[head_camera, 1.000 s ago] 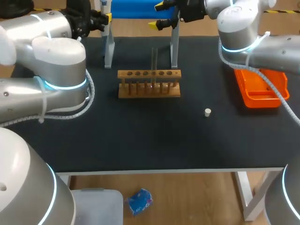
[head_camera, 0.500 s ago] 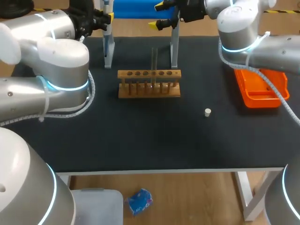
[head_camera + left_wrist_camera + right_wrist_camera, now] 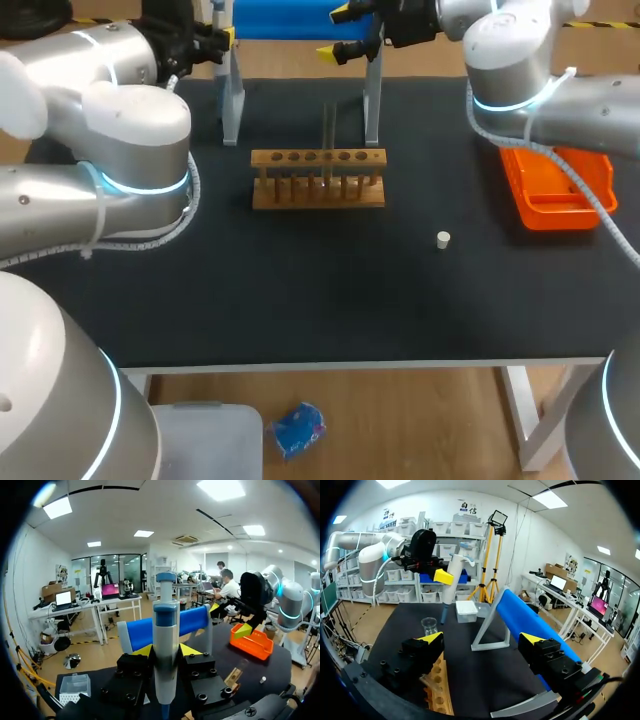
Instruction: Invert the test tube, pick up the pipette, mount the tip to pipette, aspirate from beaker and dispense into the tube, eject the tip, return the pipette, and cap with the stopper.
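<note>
my left jaws grip the pipette (image 3: 166, 645) above the surface's (image 3: 300, 300) far edge; my right jaws gape wide there too. the tube (image 3: 328, 125) stands in the rack (image 3: 318, 182), the stopper (image 3: 443, 239) well apart on bare surface.

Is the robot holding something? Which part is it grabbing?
Yes. The left gripper pinches the pipette by its white body, just below the blue band. The right gripper is open and empty.
</note>
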Motion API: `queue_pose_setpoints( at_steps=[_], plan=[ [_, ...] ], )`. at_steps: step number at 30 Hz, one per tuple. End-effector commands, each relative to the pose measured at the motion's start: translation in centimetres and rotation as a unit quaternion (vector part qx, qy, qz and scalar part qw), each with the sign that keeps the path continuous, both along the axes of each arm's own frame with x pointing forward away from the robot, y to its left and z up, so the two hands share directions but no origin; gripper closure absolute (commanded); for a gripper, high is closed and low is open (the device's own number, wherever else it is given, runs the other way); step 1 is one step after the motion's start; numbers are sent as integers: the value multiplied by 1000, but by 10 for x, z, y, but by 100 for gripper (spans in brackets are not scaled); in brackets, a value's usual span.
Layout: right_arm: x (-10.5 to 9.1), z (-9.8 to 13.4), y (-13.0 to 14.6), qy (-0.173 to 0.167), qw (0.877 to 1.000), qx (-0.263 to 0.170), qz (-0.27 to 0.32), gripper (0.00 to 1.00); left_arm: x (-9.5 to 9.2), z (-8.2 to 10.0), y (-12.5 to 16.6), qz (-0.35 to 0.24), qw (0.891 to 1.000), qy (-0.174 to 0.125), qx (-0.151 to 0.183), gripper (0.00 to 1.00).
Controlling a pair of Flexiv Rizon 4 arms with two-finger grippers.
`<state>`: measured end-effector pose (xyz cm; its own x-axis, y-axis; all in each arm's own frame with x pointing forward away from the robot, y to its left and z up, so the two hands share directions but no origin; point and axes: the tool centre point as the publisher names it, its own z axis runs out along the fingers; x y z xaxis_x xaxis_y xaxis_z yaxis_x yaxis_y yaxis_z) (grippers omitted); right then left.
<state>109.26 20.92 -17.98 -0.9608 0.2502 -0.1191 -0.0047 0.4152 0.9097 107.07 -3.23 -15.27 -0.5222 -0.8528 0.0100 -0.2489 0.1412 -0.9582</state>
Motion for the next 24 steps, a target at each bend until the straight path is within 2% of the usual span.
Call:
queue_pose_setpoints(
  at_steps=[1, 8, 24],
  plan=[
    [1, 0, -1, 1, 1000, -1, 1, 0, 22, 2, -19, 30, 999, 13, 14, 100],
    [1, 0, -1, 1, 1000, -1, 1, 0, 41, -3, -23, 76, 996, 34, 22, 100],
    [1, 0, -1, 1, 1000, -1, 1, 0, 65, -15, -32, 167, 982, 76, 33, 100]
  ],
)
